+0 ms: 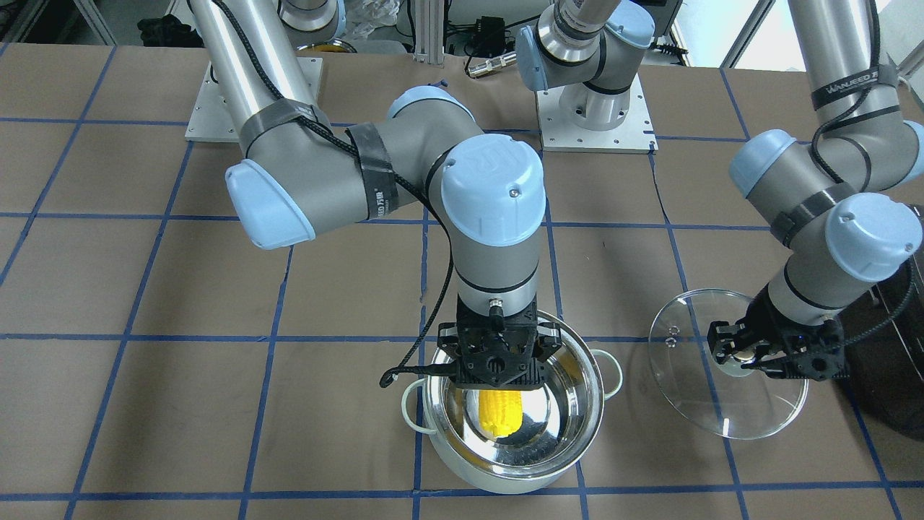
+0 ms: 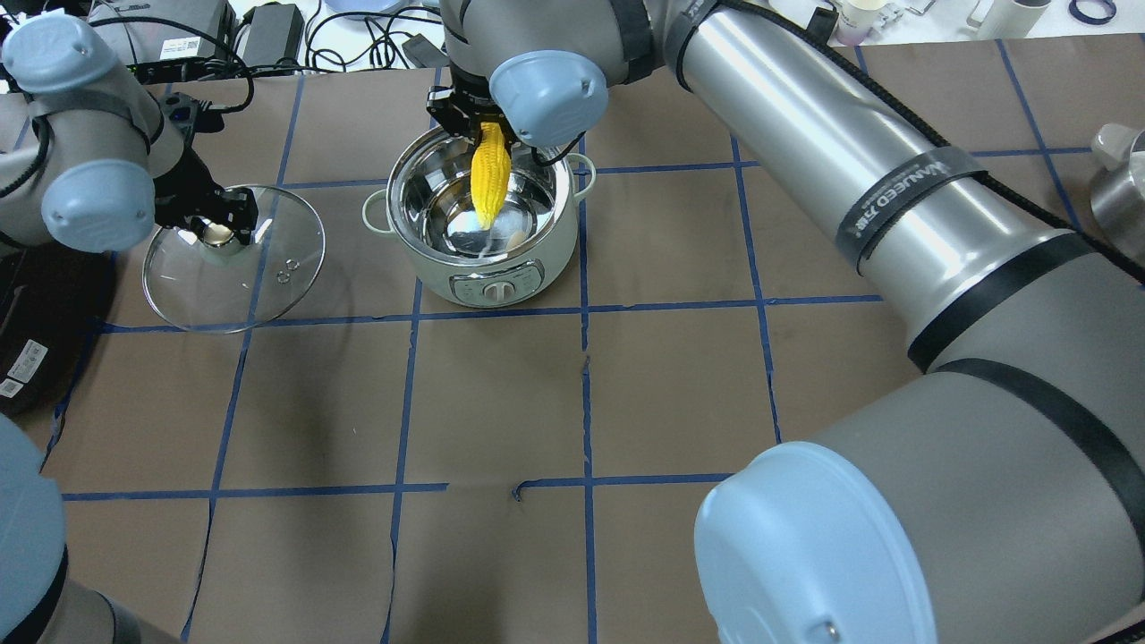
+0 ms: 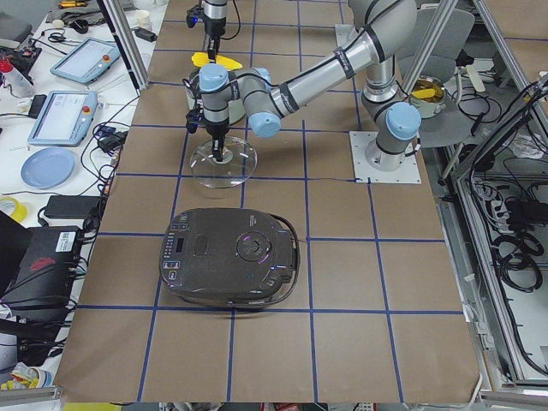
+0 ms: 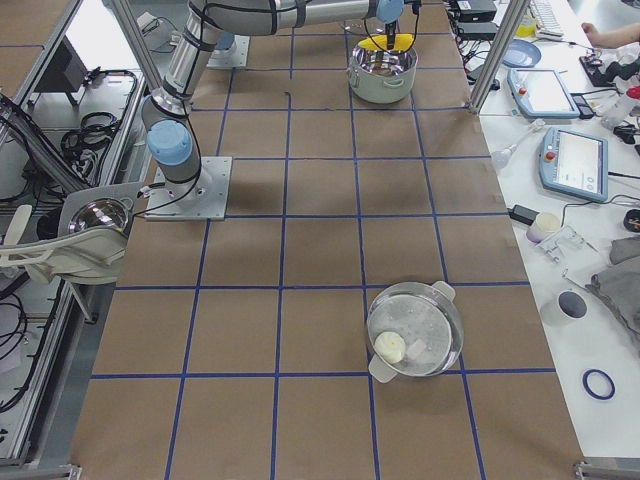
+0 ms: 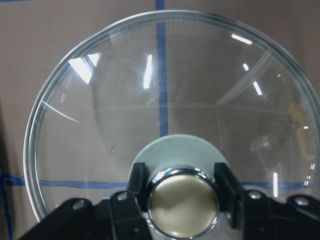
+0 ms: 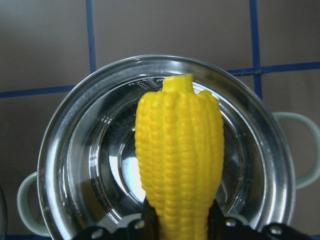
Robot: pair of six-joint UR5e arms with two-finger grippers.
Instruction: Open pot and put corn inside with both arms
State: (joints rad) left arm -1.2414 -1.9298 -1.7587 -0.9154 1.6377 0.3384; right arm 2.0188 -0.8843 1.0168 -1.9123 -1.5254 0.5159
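A: Item one, the corn (image 6: 180, 160)?
B: We list it in the right gripper (image 1: 499, 383), clamped at the narrow end, thick end down over the middle of the open pot (image 1: 505, 482).
A: Item two, the lid (image 1: 693, 390)?
B: Off the pot, to its side on the robot's left and apart from it. The left gripper (image 1: 743, 357) is closed on its metal knob (image 5: 182, 205). The rim is clear of the bench (image 1: 216, 289).

Brown table (image 2: 492, 402) gridded with blue tape (image 2: 586, 402), cluttered white bench (image 4: 600, 340) alongside
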